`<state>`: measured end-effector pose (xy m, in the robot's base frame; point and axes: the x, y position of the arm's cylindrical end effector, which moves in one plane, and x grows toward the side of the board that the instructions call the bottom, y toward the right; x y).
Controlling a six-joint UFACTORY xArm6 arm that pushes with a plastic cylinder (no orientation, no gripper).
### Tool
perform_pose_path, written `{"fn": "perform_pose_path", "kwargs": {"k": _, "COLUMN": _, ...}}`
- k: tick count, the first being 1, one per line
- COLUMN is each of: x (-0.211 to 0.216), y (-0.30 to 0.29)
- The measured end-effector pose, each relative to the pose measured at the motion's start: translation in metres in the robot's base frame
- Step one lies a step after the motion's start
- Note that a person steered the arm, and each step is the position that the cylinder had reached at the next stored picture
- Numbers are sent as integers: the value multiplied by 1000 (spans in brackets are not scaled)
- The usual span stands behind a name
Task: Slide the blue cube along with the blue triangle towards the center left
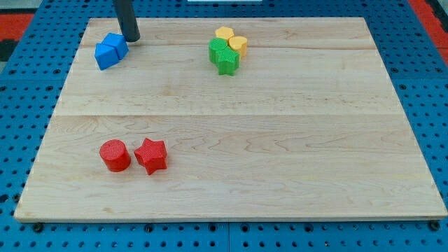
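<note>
Blue blocks two (110, 50), touching, my tip (131, 40) just right, two green (223, 56), two yellow (232, 40), two red (133, 155), no pincer.

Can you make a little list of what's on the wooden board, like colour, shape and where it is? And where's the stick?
board: wooden board, on a blue pegboard
blue blocks: blue cube and blue triangle, touching, the view's top left
my tip: my tip, just right of the blue cube
yellow blocks: two yellow blocks, top middle
green blocks: two green blocks, right below the yellow ones
red cylinder: red cylinder, bottom left
red star: red star, beside the cylinder
</note>
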<state>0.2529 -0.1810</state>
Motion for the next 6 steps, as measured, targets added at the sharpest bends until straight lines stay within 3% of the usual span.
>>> {"fn": "perform_pose_path", "kwargs": {"k": 2, "x": 20, "y": -2}}
{"fn": "perform_pose_path", "kwargs": {"k": 3, "x": -7, "y": -8}}
{"fn": "perform_pose_path", "kwargs": {"k": 5, "x": 53, "y": -28}}
{"fn": "perform_pose_path", "kwargs": {"k": 6, "x": 39, "y": -30}}
